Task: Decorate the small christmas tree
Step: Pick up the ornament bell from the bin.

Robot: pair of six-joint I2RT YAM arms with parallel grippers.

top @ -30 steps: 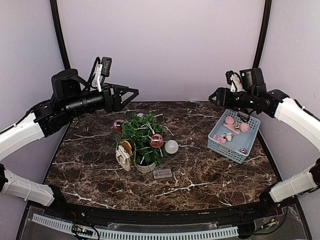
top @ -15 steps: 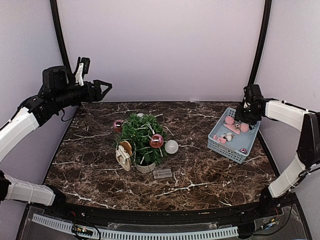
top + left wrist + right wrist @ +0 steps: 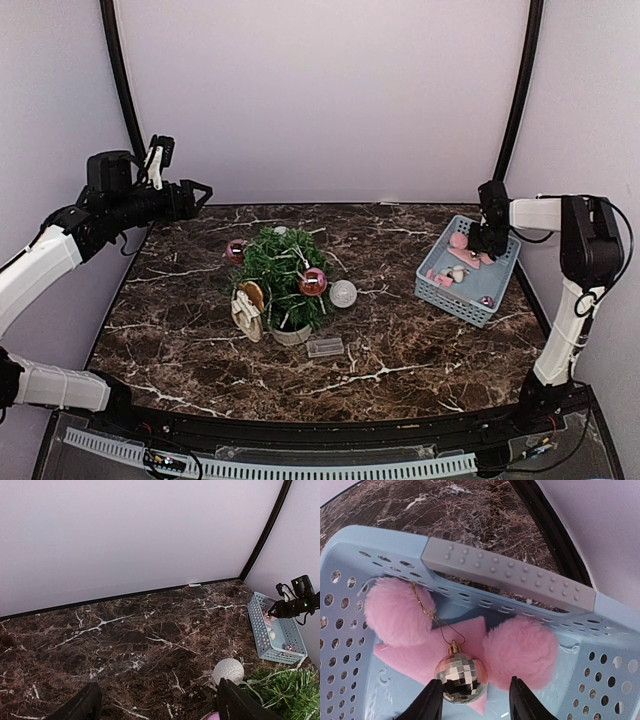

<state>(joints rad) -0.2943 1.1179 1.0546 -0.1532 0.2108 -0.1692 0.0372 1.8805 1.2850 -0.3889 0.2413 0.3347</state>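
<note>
The small christmas tree (image 3: 283, 272) stands mid-table in a pale pot (image 3: 291, 335), hung with pink baubles (image 3: 313, 282) and a beige ornament (image 3: 247, 306); its edge shows in the left wrist view (image 3: 287, 692). My left gripper (image 3: 201, 189) (image 3: 157, 707) hovers open and holding nothing at the far left, well away from the tree. My right gripper (image 3: 484, 243) (image 3: 476, 700) is down inside the blue basket (image 3: 468, 290), open. A silver mirror-ball ornament (image 3: 461, 677) lies just beyond its fingertips.
Two pink pom-poms (image 3: 397, 611) (image 3: 520, 650) and a pink flat piece (image 3: 417, 656) lie around the mirror ball, under the basket's grey handle (image 3: 505, 572). A white ball (image 3: 343, 293) (image 3: 228, 671) and a clear plastic box (image 3: 324, 347) sit beside the tree.
My left arm has drawn back to the left, away from the tree. My right arm has swung right and dropped into the basket, and its jaws have narrowed above the mirror ball.
</note>
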